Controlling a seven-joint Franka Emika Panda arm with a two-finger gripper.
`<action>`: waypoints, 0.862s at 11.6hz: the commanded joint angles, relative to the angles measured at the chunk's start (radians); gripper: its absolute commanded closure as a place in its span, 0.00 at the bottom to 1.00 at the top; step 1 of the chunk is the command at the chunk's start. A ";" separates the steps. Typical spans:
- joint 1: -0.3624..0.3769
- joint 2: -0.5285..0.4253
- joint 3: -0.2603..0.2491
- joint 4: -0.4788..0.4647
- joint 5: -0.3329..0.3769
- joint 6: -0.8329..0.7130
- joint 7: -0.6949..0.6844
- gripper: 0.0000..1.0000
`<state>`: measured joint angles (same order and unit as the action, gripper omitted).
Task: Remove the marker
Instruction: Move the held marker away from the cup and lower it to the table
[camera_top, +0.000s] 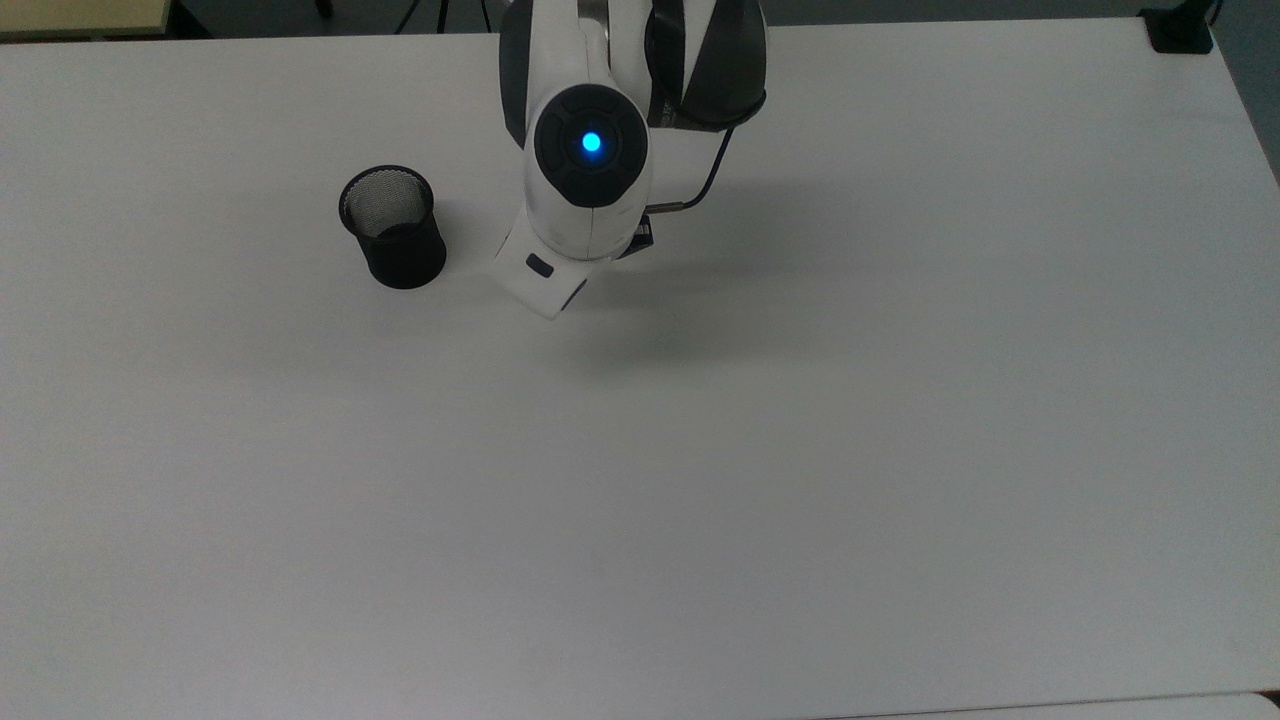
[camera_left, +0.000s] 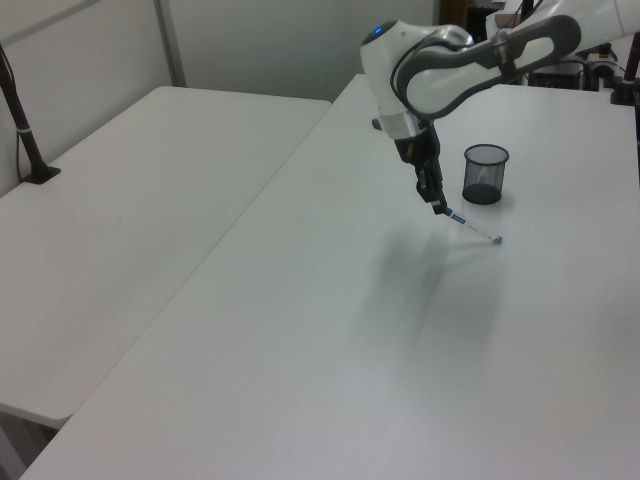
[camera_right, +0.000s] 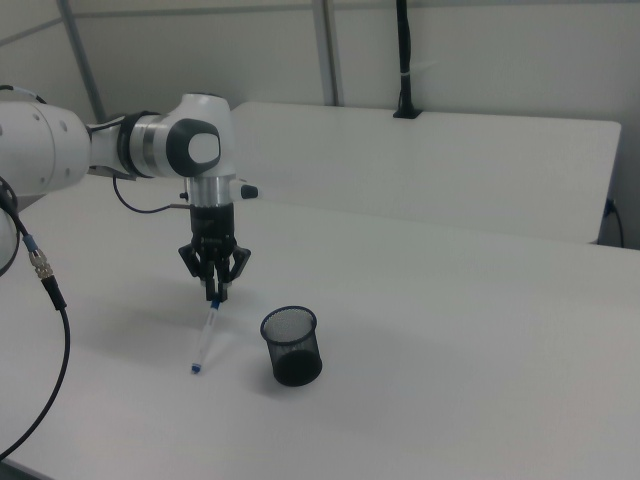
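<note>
My gripper (camera_right: 214, 294) hangs low over the white table (camera_right: 450, 330), a little to the right view's left of the black mesh cup (camera_right: 291, 345). Its fingers are shut on the upper end of the marker (camera_right: 206, 338), a slim white barrel with blue at the ends. The marker slants down from the fingertips, and its lower tip rests on or just above the table. In the left view the gripper (camera_left: 439, 207) is left of the cup (camera_left: 485, 173), and the marker (camera_left: 474, 227) runs down to the right. In the top view the cup (camera_top: 392, 228) stands upright and looks empty, while the arm (camera_top: 585, 170) hides the gripper.
A second white table (camera_left: 120, 210) adjoins on the left view's left, with a black post (camera_left: 22, 130) clamped to it. A loose cable (camera_right: 45, 290) hangs at the right view's left edge. The arm's shadow lies on the table beside the cup.
</note>
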<state>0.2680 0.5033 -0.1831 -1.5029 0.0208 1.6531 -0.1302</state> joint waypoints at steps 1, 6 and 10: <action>0.020 0.049 -0.002 0.007 -0.005 -0.021 0.015 0.54; 0.010 -0.033 -0.004 0.010 -0.027 -0.015 0.033 0.20; -0.085 -0.268 -0.004 -0.002 -0.035 -0.030 0.100 0.00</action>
<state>0.2322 0.3914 -0.1915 -1.4531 -0.0040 1.6510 -0.0645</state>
